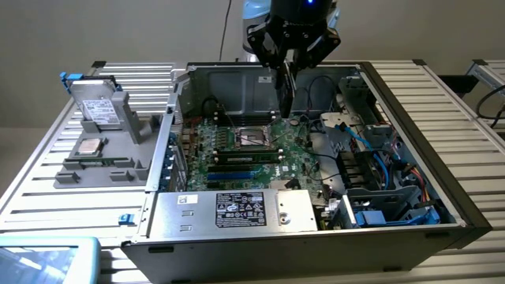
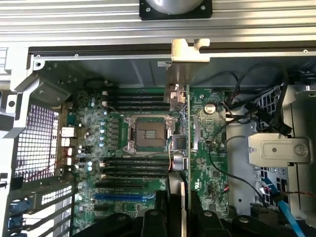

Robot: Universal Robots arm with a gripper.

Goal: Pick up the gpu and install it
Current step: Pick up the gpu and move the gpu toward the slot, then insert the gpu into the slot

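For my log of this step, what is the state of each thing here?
hand: shut on the gpu.
gpu: held on edge over the motherboard.
computer case: side open.
hard drive: outside the case, propped on the gray holder.

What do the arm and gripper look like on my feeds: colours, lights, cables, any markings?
The gripper is matte black, with chunky linked fingers branching from a dark body. A small blue light glows on that body. Behind it is a pale blue-grey arm segment, and a thin dark cable hangs beside it. No markings are legible.
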